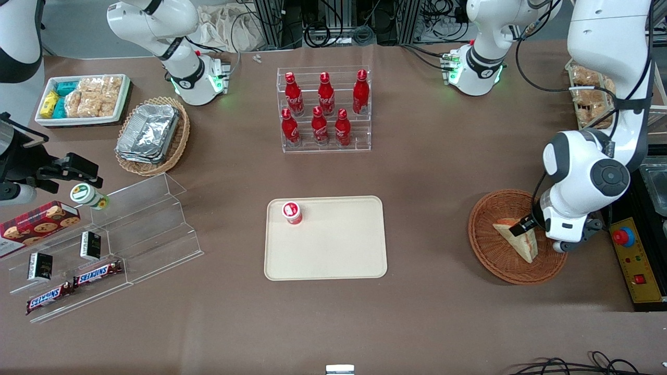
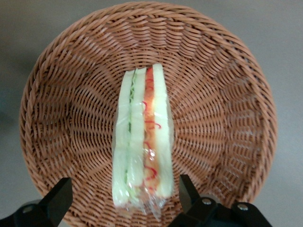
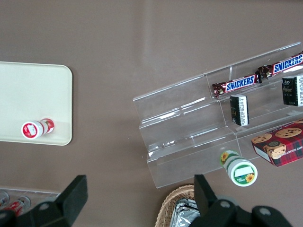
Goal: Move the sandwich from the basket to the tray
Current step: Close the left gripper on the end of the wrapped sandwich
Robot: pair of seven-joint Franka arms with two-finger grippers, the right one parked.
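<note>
Left arm bending down over basket [image 1: 495, 250] at right of front frame, wrist pointing straight down. Gripper [image 2: 125, 203] hovering just above sandwich [image 2: 142, 142], fingers [image 2: 59, 196] spread wide apart, one each side of wedge, not touching it. Sandwich lying in basket, filling edge facing up at wrist cam. Tray [image 1: 333, 255] sitting mid-frame, well apart from basket, small red cup [image 1: 292, 212] standing on its upper left corner. Brown table [image 1: 427, 172] underneath, cola bottles [image 1: 323, 109] racked above tray in frame.
</note>
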